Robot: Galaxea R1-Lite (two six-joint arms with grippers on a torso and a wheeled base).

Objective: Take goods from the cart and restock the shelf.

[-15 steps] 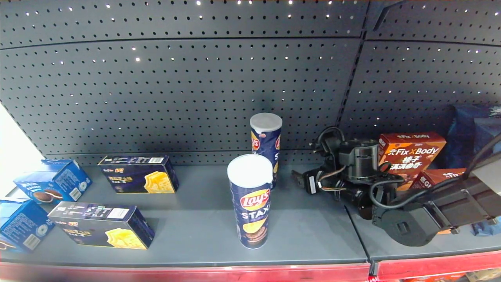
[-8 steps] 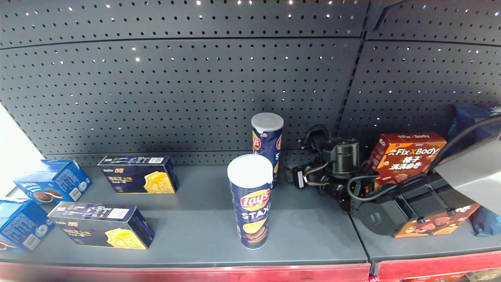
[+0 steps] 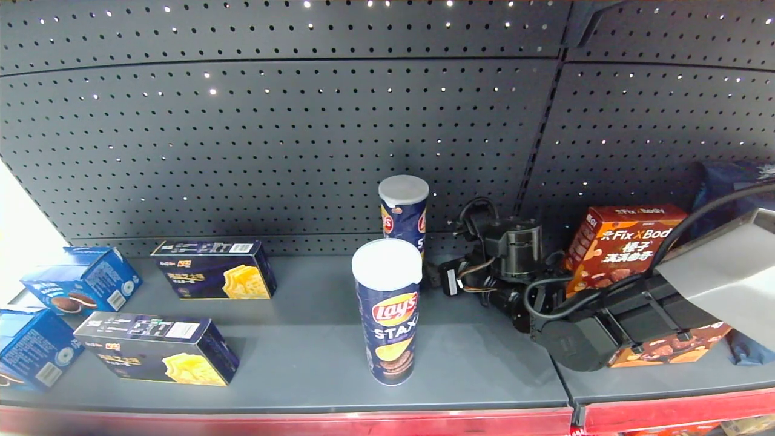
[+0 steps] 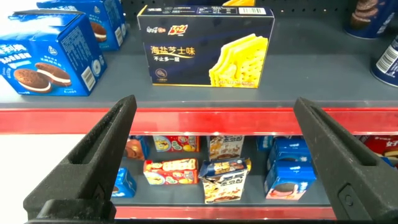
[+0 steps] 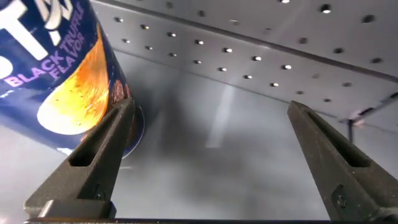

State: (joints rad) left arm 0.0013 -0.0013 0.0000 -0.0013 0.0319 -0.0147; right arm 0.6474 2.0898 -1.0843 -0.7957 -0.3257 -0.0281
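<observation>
Plainly, the right tool [image 5: 208, 124], open, sits with one finger [image 5: 106, 149] hard beside the rear can [image 3: 402, 212]; any sideways nudge could topple it onto the front can [image 3: 387, 309].

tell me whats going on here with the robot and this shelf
The robot is restocking a shelf. Its right gripper is open at the back of the shelf, one finger right beside the base of the rear chips can, and it grips nothing. A second chips can stands upright in front of that one. The left gripper is open and empty, in front of the shelf's edge, facing a dark cracker box.
</observation>
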